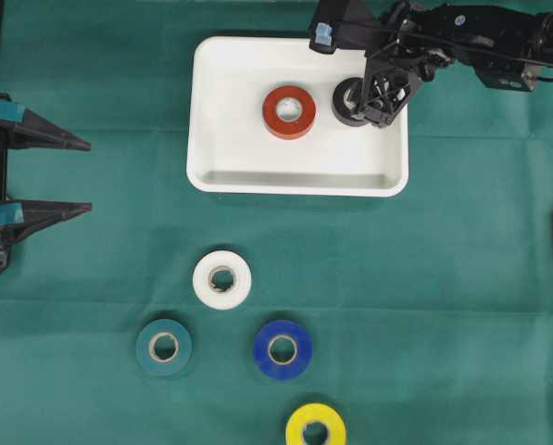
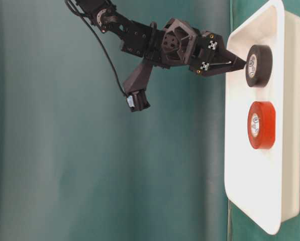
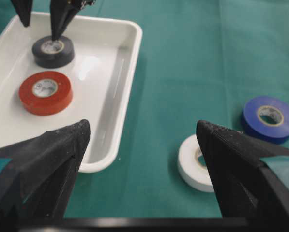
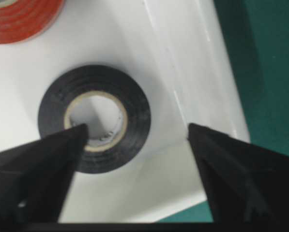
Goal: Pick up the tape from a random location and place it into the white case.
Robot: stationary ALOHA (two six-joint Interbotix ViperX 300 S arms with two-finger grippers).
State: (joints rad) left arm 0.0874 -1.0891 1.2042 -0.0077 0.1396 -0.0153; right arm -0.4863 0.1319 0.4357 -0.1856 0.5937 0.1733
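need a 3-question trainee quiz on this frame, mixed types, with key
1. True or false: the black roll of electrical tape lies flat inside the shallow white rectangular plastic case.
2. How many tape rolls lie on the green cloth outside the case?
A) two B) four C) five
3. Fill in: the roll beside the black one in the case is the ____ roll of tape.

Key
1. True. The right end effector is open over it, one finger above the roll's core.
2. B: white roll, teal roll, blue roll, yellow roll.
3. Red.
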